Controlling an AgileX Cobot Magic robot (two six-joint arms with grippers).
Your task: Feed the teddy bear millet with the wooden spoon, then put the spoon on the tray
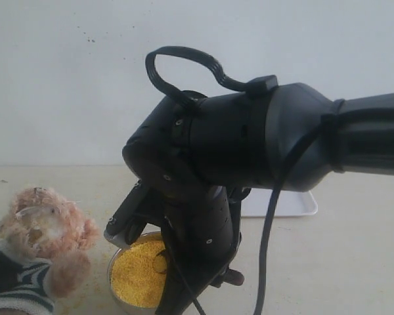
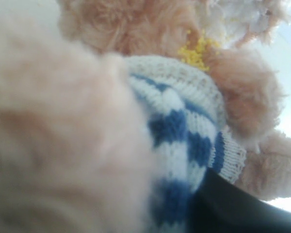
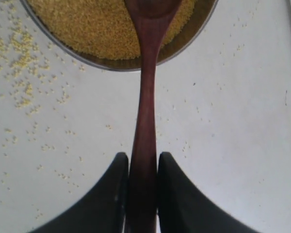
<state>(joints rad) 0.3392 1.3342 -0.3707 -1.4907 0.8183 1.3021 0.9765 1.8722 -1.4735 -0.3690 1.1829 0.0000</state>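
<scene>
Right arm (image 1: 249, 144) reaches in from right, wrist bent downward; right pincer (image 3: 143, 165) clamped on wooden spoon (image 3: 145, 97) handle.

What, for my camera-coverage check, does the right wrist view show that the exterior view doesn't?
Only the right wrist view: the right gripper clamped on the wooden spoon by its handle, and spilled grains on the table. Only the exterior view: the teddy bear. Both: the white tray and the millet in its metal bowl.
</scene>
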